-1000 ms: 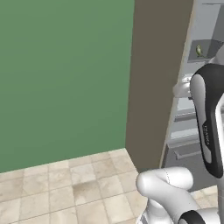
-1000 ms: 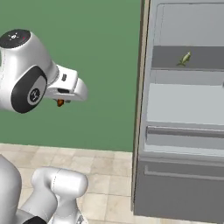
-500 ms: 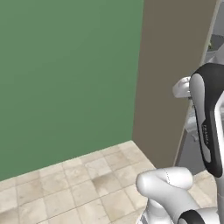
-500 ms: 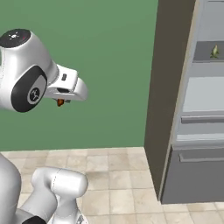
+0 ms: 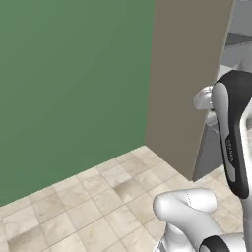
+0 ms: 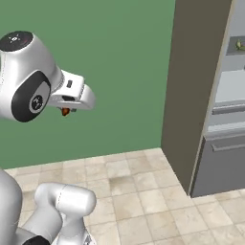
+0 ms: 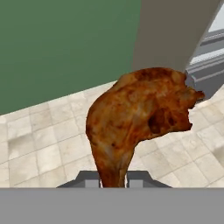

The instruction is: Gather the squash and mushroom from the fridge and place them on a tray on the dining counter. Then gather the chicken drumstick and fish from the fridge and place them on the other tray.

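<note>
Your gripper (image 7: pixel 113 181) is clamped on the narrow bone end of the drumstick (image 7: pixel 140 113), whose long axis runs straight out from the jaws, carried in the air with the open fridge (image 6: pixel 225 110) off to the right.

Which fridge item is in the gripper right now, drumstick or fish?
The chicken drumstick: browned, roasted, its narrow end pinched in the gripper. The small greenish fish lies on a fridge shelf.

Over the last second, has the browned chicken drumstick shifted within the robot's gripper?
Cannot tell: the browned chicken drumstick shows earlier only as a speck under the wrist, there now too; the fridge shifted because the base drove.
</note>
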